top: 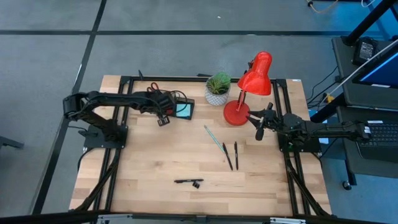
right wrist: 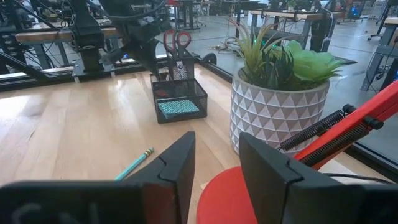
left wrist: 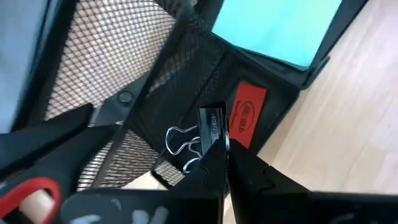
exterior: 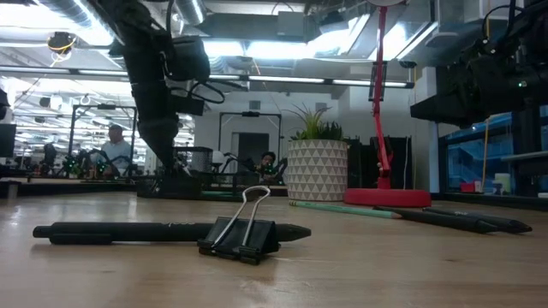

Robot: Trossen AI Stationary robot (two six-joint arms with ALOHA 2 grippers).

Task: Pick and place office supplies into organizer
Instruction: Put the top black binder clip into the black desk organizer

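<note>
The black mesh organizer [top: 180, 109] stands far left of centre and holds the light-blue notepad [top: 185, 111], a red piece [left wrist: 247, 112] and the red-handled scissors [right wrist: 176, 41]. My left gripper [left wrist: 219, 144] is above its near-left part, shut on a small black binder clip [left wrist: 186, 149]. My right gripper [right wrist: 217, 168] is open, waiting by the red lamp's base [top: 236, 114]. A teal pencil [top: 212, 135], two black pens [top: 228, 155] [top: 236, 154], a third pen [exterior: 128, 231] and another binder clip [exterior: 244, 233] lie flat on the table. My left gripper pinches the binder clip between its two fingertips at the silvery wire handle [left wrist: 211, 123], coming from above and pointing down. The clip is off the table and hangs beside the fingertips over the organizer's mesh compartments, its other wire loop [left wrist: 177, 138] sticking out sideways.
A white patterned plant pot [top: 217, 97] and the red lamp [top: 256, 74] stand at the far side, right of the organizer. Black frame rails [top: 115, 162] run along the table's left and right sides. Bare wood shows in the middle and near the front edge.
</note>
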